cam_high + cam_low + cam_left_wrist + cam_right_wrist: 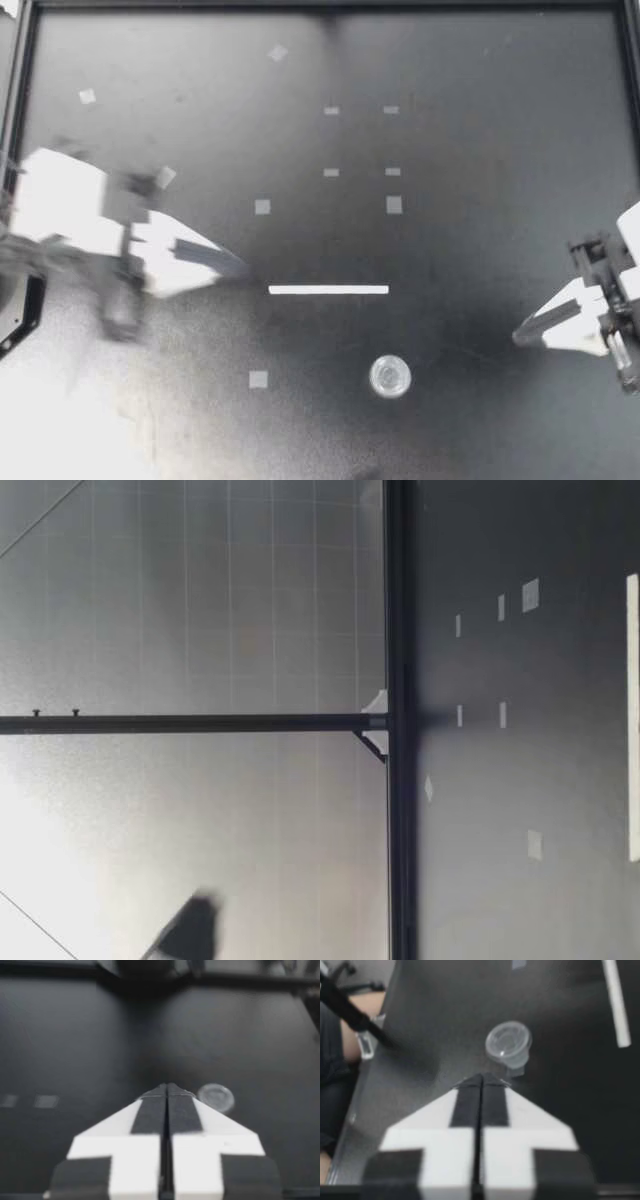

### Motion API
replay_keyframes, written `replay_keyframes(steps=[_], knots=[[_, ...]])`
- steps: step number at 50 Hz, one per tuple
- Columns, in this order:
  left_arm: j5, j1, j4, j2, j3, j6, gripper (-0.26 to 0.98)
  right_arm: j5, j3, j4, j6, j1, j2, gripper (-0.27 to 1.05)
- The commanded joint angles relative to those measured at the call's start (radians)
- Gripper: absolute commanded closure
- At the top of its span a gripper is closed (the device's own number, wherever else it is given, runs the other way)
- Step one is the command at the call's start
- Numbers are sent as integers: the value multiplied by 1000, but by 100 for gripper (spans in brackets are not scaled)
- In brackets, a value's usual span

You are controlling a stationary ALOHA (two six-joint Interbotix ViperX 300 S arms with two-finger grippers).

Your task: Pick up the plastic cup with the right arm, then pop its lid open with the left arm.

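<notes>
L arm is coming in from the table's left side, and my left gripper [238,268] is hanging over the black table [480,200] w/ both fingers pressed together, nothing btwn them; its tip is high above the table, well away from a white strip [328,289] lying flat mid-table, not touching it. R arm is coming in from the right edge, and my right gripper [520,337] is likewise showing fingers pressed tight together w/ nothing held. A small clear cup [390,377] is standing upright on the table, on the near side of the strip and under its right-hand end, btwn the two grippers but nearer the right one, well apart from both. In the left wrist view the shut left gripper [166,1087] is pointing across the table w/ the cup [216,1097] ahead of its tip and a bit to one side. In the right wrist view the right gripper [481,1077] is aiming nearly straight at the cup [508,1045], which is sitting just ahead of the tip, apart from it; the strip [616,1002] is lying farther off beside the cup. Small pale tape squares [258,379] are dotting the table around them. Low view is showing the strip [632,715] and tape marks only, plus a dark blur I can't identify.
</notes>
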Motion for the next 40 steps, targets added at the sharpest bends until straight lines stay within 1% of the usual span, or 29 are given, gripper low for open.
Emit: replay_keyframes(steps=[1,7,11,12,20,24,31,36,40], knots=[[-38,-26,-2,107,-67,-5,75,-69,-20,-2,2,11,78,51],[-101,-58,-5,261,-140,-32,75,-166,-20,5,5,12,196,22],[-126,-69,-5,354,-189,-69,75,-222,-28,29,5,12,290,7],[-129,-71,-5,373,-199,-78,75,-233,-31,34,5,11,310,6],[-129,-94,-3,494,-285,-114,75,-345,-78,66,5,12,497,7],[-118,-110,-3,526,-319,-115,75,-391,-121,66,5,18,597,7],[-69,-129,-3,561,-356,-123,75,-456,-186,83,8,44,767,7],[-31,-144,-3,592,-388,-123,75,-509,-216,110,23,72,848,7],[-11,-147,-3,621,-417,-123,75,-540,-232,127,40,84,893,7]])
